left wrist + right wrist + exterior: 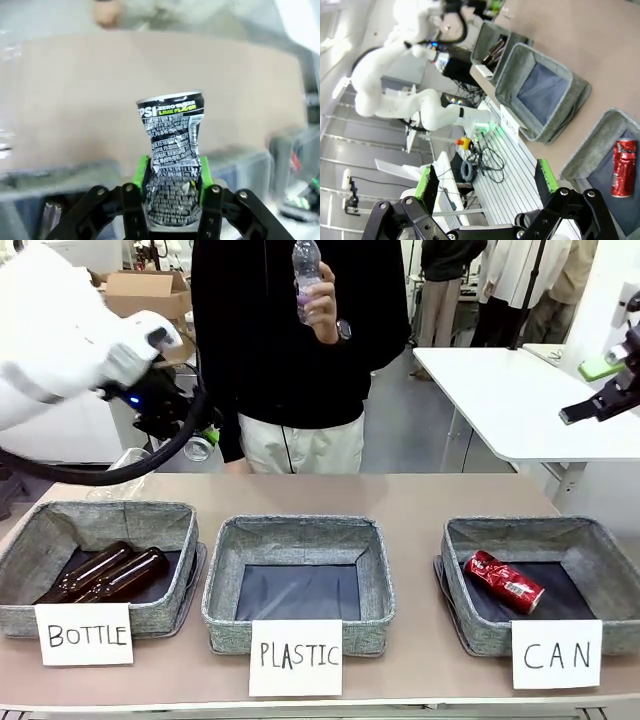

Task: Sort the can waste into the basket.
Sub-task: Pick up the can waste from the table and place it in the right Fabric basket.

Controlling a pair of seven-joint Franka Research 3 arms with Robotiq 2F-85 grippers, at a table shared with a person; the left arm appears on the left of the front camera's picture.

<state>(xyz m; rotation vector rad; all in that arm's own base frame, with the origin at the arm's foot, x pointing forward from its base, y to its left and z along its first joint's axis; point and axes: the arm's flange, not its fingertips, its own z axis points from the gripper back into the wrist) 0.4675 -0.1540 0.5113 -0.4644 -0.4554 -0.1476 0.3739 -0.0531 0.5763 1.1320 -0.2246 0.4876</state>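
Note:
A crushed silver and black can [172,145] stands upright between the green pads [142,172] of my left gripper [172,175], which is shut on it. In the front view that gripper [200,438] hangs above the table's far left, behind the BOTTLE basket, with the can [198,448] just visible. A crushed red can [505,582] lies inside the grey basket [470,625] carded "CAN" at the front right. My right gripper [595,390] is raised at the far right, open with nothing in it [486,180]; off to one side of it are the red can [623,167] and its basket [585,155].
The "BOTTLE" basket [20,615] at the front left holds brown glass bottles [105,575]. The "PLASTIC" basket [225,625] stands in the middle. A person across the table holds a clear plastic bottle [307,275] at chest height. A white table [500,400] stands at the back right.

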